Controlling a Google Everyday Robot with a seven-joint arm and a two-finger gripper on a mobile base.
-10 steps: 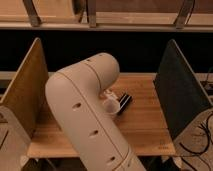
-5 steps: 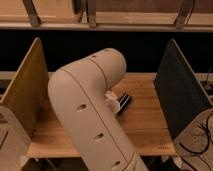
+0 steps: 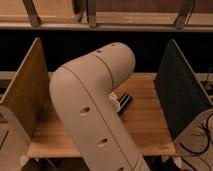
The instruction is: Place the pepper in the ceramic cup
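The tool (image 3: 123, 101) was clenched low over the middle of the wooden tabletop (image 3: 147, 127), wholly hidden behind the bulky arm (image 3: 92, 112). The pepper was hidden; I could not tell where it lay.

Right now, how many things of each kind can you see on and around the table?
Table: 1
Arm: 1
Gripper, jaws shut, low at the table's middle, hidden behind the arm: 0 in view
Side panels, wooden left, dark right: 2
Pepper: 0 in view
Cup, partly hidden: 1
Total: 5
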